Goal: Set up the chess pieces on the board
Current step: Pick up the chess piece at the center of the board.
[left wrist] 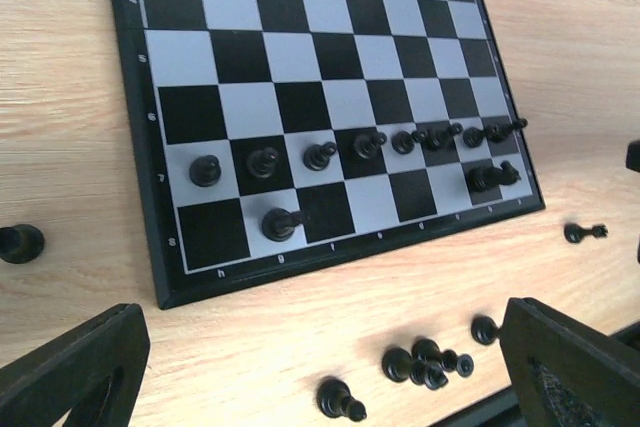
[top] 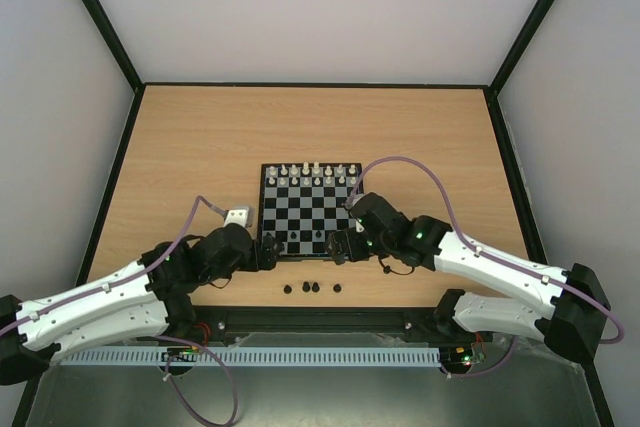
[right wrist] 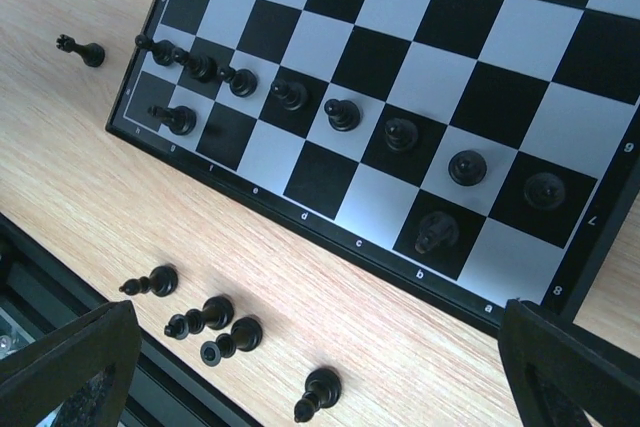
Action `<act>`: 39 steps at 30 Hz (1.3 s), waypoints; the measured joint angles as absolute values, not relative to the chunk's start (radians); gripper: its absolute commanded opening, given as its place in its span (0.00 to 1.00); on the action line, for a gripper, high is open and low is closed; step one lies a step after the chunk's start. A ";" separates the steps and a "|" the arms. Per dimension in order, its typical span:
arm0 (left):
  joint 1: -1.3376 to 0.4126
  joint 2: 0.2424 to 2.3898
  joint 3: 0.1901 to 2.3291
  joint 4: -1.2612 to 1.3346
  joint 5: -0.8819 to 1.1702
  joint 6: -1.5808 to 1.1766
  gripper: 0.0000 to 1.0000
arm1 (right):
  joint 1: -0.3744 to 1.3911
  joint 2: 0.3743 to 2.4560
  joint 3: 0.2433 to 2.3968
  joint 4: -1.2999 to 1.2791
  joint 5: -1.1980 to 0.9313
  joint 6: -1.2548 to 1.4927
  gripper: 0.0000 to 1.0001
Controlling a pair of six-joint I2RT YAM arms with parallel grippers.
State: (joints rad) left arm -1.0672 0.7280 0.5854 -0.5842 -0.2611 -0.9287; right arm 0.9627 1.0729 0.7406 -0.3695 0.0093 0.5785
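Observation:
The board [top: 268, 209] lies mid-table with white chess pieces [top: 310, 175] on its two far rows. A row of black pawns [left wrist: 320, 155] stands on rank 7, with a black piece on g8 [left wrist: 280, 224] and a knight on b8 [right wrist: 435, 232]. Several loose black pieces [top: 312, 288] lie on the wood in front of the board. My left gripper [top: 270, 250] is open and empty at the near left corner, over loose pieces [left wrist: 425, 362]. My right gripper [top: 338, 246] is open and empty at the near edge, over loose pieces [right wrist: 205, 315].
One black piece [left wrist: 20, 243] stands on the table off the board's h side, also in the right wrist view [right wrist: 82, 50]. Another [left wrist: 583, 233] lies off the a side. A black rail [top: 320, 319] runs along the table's near edge in front of the loose pieces.

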 measured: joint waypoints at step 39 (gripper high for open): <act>-1.195 0.978 0.588 -0.257 -0.454 -0.934 0.99 | 0.957 1.136 0.669 -0.312 0.181 0.595 0.99</act>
State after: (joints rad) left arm -1.1946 0.9775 0.5880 -0.2573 -0.4538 -0.9340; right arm 0.9569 1.1362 0.6689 -0.3119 0.1814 0.5953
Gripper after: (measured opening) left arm 0.993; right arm 0.986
